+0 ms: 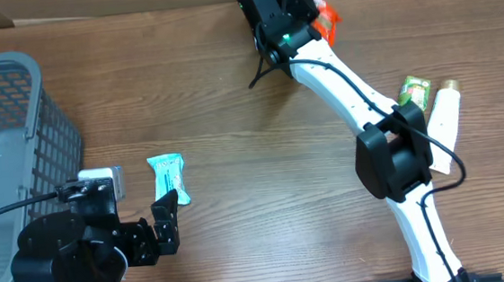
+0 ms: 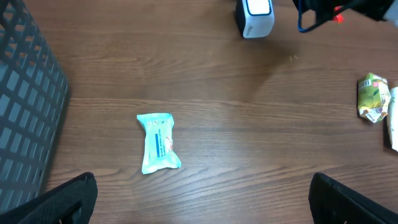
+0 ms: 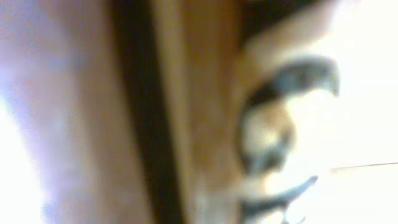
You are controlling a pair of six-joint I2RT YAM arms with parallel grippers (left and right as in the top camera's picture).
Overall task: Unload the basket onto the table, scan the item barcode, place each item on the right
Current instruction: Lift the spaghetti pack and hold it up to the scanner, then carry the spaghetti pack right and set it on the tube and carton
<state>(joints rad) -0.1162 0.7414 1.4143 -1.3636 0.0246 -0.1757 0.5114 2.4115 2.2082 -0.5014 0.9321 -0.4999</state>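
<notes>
Right arm at the far table edge with the item; left arm idle at the near-left corner.

The grey mesh basket (image 1: 17,132) fills the left edge. The wooden table (image 1: 233,124) is bare across the middle, between the teal packet (image 1: 167,177) and the right arm. A green packet (image 1: 415,90) and a white bottle (image 1: 444,119) lie beside that arm's elbow, near the right side. The right gripper (image 1: 300,7) is closed on an orange-red packet (image 1: 326,23), which sticks out at the far edge; its wrist view is pure blur. A white-and-black scanner-like device (image 2: 255,15) stands just beside that gripper. The left gripper (image 2: 202,208) is spread wide with nothing between its fingers, just short of the teal packet.
</notes>
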